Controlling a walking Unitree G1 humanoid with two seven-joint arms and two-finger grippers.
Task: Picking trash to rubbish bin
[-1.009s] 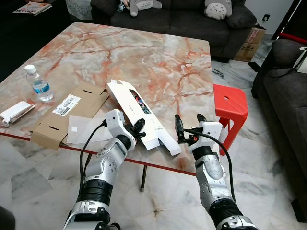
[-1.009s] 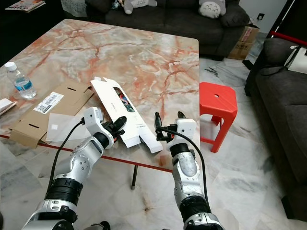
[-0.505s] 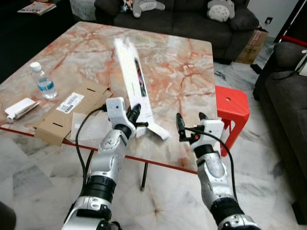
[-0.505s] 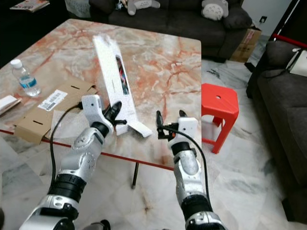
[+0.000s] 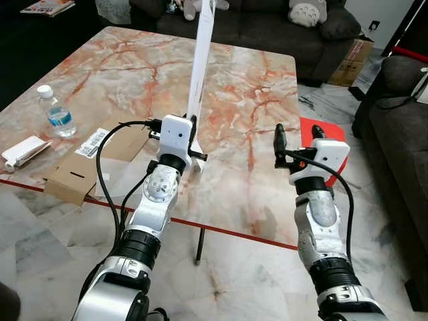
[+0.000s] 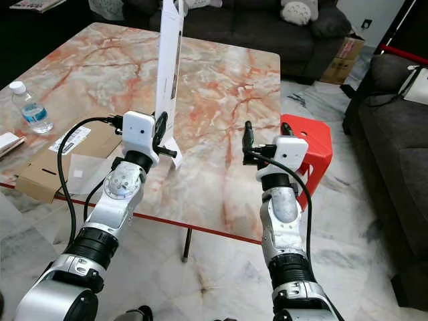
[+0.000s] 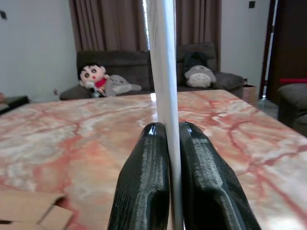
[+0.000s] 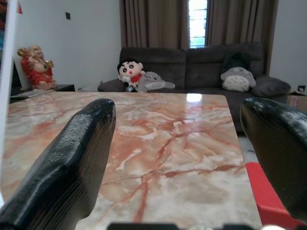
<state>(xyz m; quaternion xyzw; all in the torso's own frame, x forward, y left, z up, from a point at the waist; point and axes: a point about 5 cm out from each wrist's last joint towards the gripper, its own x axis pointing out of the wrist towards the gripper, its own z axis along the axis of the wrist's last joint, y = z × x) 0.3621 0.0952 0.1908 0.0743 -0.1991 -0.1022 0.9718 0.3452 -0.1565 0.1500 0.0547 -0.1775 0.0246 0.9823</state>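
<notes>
Since a second ago the white flattened box [image 5: 200, 63] has gone from lying flat on the marble table [image 5: 254, 167] to standing almost upright, its lower end pinched in the left gripper [image 5: 192, 137] and its top end running up past the frame edge toward the sofa [image 5: 267, 30]. Left wrist view: both black fingers [image 7: 144, 191] pressed tight against either face of the thin white panel [image 7: 163, 72], edge-on to the camera, clenched on it. Bottom flap of the box hangs just above the tabletop, near the front edge. Right gripper [image 5: 297, 137] raised over the table's right front corner, apart from the box, its fingers [image 8: 72, 158] spread wide and holding nothing; red stool [image 5: 334, 144] sits just behind it. On the table's left side: brown cardboard sheet [image 5: 80, 167] with a barcode label, lying flat; a translucent plastic sheet [image 6: 83, 170] beside it near the left arm; a water bottle [image 5: 55, 114] with a blue label, upright, further left; a small white packet [image 5: 23, 150] at the left edge. Sofa beyond the table carries soft toys [image 7: 98, 79] and a grey plush [image 8: 237, 79]. Cardboard carton [image 5: 351, 60] on the floor right of the sofa. A second dark sofa [image 5: 394, 134] along the right. Floor is pale marble tile [image 5: 221, 281].
</notes>
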